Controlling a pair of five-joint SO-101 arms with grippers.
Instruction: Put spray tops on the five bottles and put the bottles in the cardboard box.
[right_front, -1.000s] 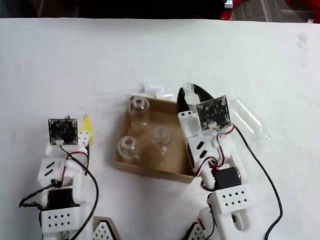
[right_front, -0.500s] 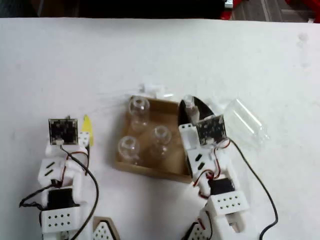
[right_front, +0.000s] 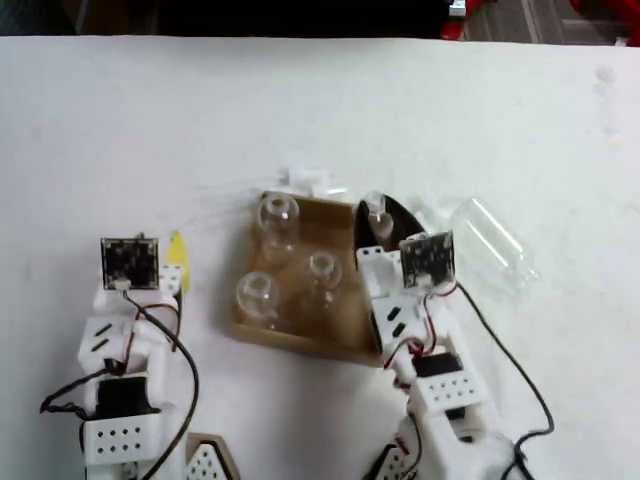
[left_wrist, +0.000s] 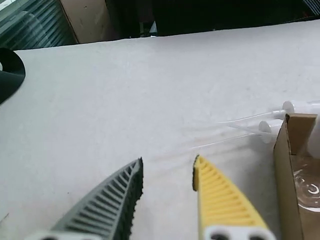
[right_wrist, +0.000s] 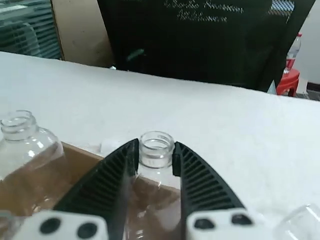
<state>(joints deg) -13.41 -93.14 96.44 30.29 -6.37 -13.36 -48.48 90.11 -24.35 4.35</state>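
A cardboard box (right_front: 345, 345) sits mid-table with three clear open-necked bottles standing in it (right_front: 278, 215) (right_front: 255, 292) (right_front: 322, 268). At the box's far right corner my right gripper (right_front: 379, 214) (right_wrist: 155, 152) is shut on the neck of another clear bottle (right_front: 376, 203) (right_wrist: 157, 142), held upright without a top. One more clear bottle (right_front: 490, 243) lies on its side on the table to the right. White spray tops (right_front: 308, 180) (left_wrist: 280, 112) lie just behind the box. My left gripper (right_front: 172, 255) (left_wrist: 167, 172) stands open over bare table left of the box, holding nothing.
The box's far left corner (left_wrist: 295, 135) shows in the left wrist view with a bottle (left_wrist: 310, 185) inside it. Dark furniture stands beyond the table's far edge. Wide bare table lies to the left and behind.
My right arm has drawn back a little toward the near side, keeping the held bottle by the box's far right corner. The left arm has kept still.
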